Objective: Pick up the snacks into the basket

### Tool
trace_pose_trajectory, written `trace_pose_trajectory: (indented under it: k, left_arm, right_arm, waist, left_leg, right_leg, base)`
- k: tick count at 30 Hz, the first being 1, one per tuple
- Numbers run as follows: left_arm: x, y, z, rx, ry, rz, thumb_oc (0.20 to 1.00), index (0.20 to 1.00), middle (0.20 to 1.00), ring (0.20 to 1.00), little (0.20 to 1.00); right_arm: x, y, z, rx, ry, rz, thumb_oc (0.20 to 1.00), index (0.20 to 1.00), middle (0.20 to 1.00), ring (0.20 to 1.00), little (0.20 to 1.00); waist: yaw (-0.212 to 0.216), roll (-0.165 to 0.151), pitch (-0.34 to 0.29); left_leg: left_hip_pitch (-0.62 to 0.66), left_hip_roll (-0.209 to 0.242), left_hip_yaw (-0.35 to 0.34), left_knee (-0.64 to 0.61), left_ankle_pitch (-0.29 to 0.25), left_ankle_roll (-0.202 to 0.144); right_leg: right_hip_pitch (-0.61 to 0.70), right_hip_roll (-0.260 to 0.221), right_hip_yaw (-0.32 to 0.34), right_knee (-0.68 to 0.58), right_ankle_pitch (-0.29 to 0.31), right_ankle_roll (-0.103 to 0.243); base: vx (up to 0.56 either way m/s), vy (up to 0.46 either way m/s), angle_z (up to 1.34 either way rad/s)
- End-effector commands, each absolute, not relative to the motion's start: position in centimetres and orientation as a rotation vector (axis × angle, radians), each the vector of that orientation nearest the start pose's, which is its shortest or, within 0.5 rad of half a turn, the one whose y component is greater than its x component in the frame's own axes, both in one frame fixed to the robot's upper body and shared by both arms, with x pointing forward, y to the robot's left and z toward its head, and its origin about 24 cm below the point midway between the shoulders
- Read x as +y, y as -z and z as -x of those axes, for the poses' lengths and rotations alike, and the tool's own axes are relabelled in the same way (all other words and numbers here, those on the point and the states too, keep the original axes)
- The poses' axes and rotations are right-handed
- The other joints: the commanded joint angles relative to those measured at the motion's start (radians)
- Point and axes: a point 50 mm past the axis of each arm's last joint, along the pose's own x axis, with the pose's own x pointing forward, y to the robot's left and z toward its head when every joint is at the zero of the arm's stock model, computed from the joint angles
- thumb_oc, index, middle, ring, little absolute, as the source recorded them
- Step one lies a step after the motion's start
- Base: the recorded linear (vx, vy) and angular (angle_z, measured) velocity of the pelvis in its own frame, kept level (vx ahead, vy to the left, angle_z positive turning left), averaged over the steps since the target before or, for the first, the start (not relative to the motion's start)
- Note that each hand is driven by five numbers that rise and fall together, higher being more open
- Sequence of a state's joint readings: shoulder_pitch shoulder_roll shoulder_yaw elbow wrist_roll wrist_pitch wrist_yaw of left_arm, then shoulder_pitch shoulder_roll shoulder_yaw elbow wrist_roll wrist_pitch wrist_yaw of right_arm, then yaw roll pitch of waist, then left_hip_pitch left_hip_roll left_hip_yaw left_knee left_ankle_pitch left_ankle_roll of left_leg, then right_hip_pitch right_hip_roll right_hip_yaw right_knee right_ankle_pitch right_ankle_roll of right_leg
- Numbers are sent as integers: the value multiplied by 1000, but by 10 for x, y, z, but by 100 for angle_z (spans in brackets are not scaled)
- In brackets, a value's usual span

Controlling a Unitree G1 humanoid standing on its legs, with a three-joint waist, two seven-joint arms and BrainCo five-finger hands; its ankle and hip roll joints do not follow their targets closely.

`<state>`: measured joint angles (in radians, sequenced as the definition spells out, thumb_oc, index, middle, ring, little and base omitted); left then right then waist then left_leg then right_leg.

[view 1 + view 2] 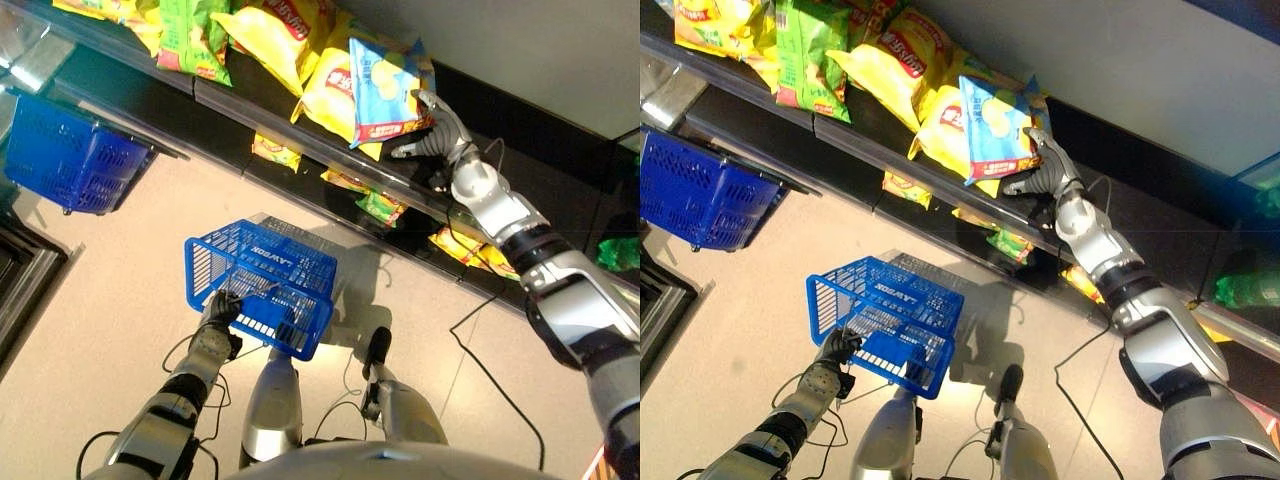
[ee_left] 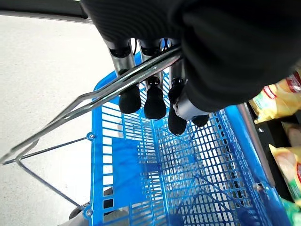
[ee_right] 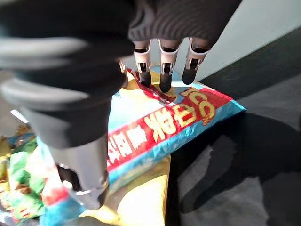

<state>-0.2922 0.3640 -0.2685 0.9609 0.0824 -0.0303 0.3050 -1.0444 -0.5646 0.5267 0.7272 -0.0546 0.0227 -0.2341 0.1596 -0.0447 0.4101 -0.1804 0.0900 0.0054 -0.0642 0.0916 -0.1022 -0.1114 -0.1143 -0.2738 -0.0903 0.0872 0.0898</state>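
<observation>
One light, crinkly, slippery blue bag (image 1: 385, 88) at my 1 o'clock, right hand (image 1: 1040, 170) open just over it; left hand (image 1: 218, 308) curled round the basket (image 1: 262, 285) handle.

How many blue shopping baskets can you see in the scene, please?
2. One blue basket hangs by its wire handle from the left hand over the floor. The second basket sits off to the robot's left, below the shelf. Others may lie outside the views.

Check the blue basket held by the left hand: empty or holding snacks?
Empty: the blue basket hangs from the left hand; its mesh walls and bottom show bare in the left wrist view.
</observation>
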Motion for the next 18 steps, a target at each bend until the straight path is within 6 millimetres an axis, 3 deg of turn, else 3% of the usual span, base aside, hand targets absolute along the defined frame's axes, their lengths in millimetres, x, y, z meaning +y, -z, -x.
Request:
trace_pose_trajectory:
  k: [1, 3, 8, 13, 16, 17, 18]
  left_arm:
    - [268, 67, -241, 596, -220, -762, 200, 200, 200, 200, 200]
    - [268, 65, -241, 582, -234, -758, 200, 200, 200, 200, 200]
    - [265, 66, -238, 569, -236, -747, 200, 200, 200, 200, 200]
    - [258, 68, -236, 555, -220, -730, 200, 200, 200, 200, 200]
    - [251, 69, -235, 546, -200, -728, 200, 200, 200, 200, 200]
    - [247, 69, -235, 532, -182, -727, 200, 200, 200, 200, 200]
    - [247, 69, -234, 532, -182, -727, 200, 200, 200, 200, 200]
  right_arm:
    - [-167, -266, -404, -487, 181, 945, 1000, 1000, 1000, 1000, 1000]
    - [-172, -287, -402, -541, 261, 916, 1000, 1000, 1000, 1000, 1000]
    - [-176, -299, -400, -573, 326, 856, 1000, 1000, 1000, 1000, 1000]
    - [-173, -295, -400, -574, 340, 791, 1000, 1000, 1000, 1000, 1000]
    - [-168, -274, -403, -528, 328, 765, 1000, 1000, 1000, 1000, 1000]
    - [-166, -256, -406, -476, 317, 764, 592, 592, 592, 592, 592]
    - [-166, -256, -406, -476, 317, 764, 548, 548, 548, 548, 548]
  waist:
    - [31, -35, -9]
    - [41, -38, -1]
    - [57, -40, 10]
    - [71, -30, 23]
    - [85, -22, 27]
    - [95, -13, 32]
    - [94, -13, 31]
  left_leg:
    - [-56, -92, -3, -16, 20, 67]
    - [-71, -92, -9, -11, 20, 70]
    - [-88, -101, -20, -6, 20, 75]
    - [-107, -111, -35, -4, 21, 79]
    - [-115, -118, -41, -4, 20, 81]
    - [-121, -121, -45, -3, 21, 82]
    - [-122, -121, -46, -3, 21, 82]
  right_leg:
    - [-73, -38, 22, 45, 55, 69]
    - [-78, -41, 17, 41, 58, 73]
    - [-82, -46, 10, 39, 60, 75]
    - [-87, -55, -2, 35, 63, 78]
    - [-88, -59, -7, 29, 64, 80]
    - [-89, -63, -12, 25, 68, 83]
    - [-89, -63, -12, 25, 68, 83]
  base:
    - [27, 33, 16]
    - [34, 38, 15]
    - [13, 32, 7]
    - [8, 35, 13]
    - [15, 31, 5]
    - [0, 0, 0]
    - [0, 0, 0]
